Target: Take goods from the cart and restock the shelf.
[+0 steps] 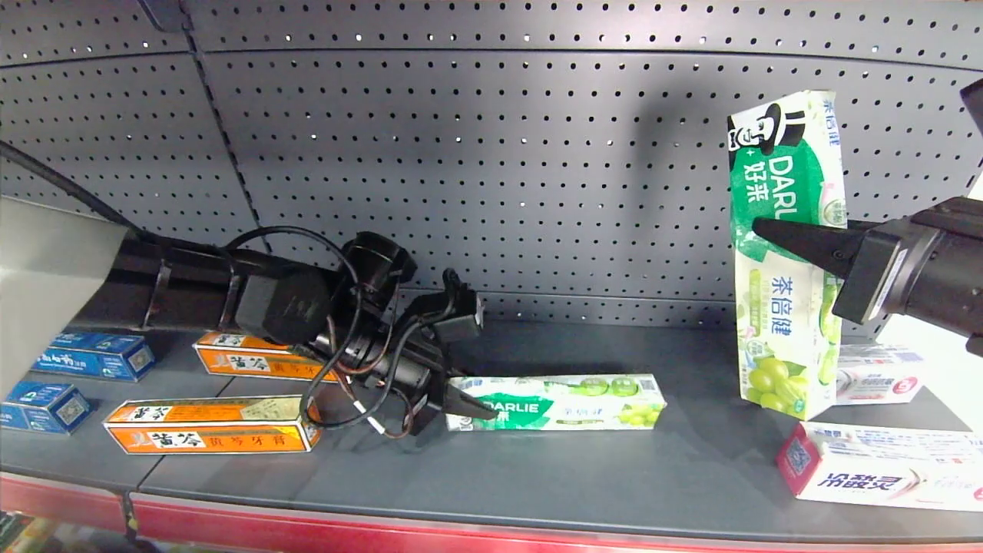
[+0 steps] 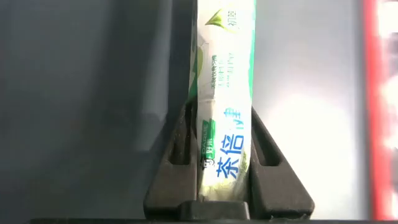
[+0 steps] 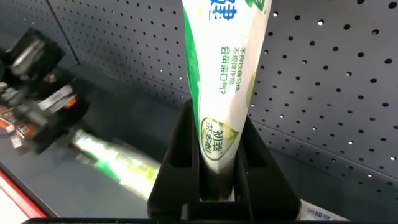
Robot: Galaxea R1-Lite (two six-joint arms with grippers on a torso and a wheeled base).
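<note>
Grey perforated-metal shelf (image 1: 537, 484) spans the frame. At right, the right gripper (image 1: 768, 230) pinches an upright green carton (image 1: 783, 153). At centre, the left gripper (image 1: 468, 407) pinches a flat-lying green carton (image 1: 568, 399). Rectangular orange cartons (image 1: 211, 425) lie lower left.

There are two green toothpaste boxes (image 1: 564, 401) (image 1: 787, 253); two orange toothpaste boxes (image 1: 211, 425) (image 1: 257, 357); two blue boxes (image 1: 96, 355) (image 1: 42, 405); two white boxes (image 1: 883, 468) (image 1: 875, 374); that makes eight boxes in all; they share one grey shelf (image 1: 537, 476), which has one red strip (image 1: 461, 531) along its front edge.
</note>
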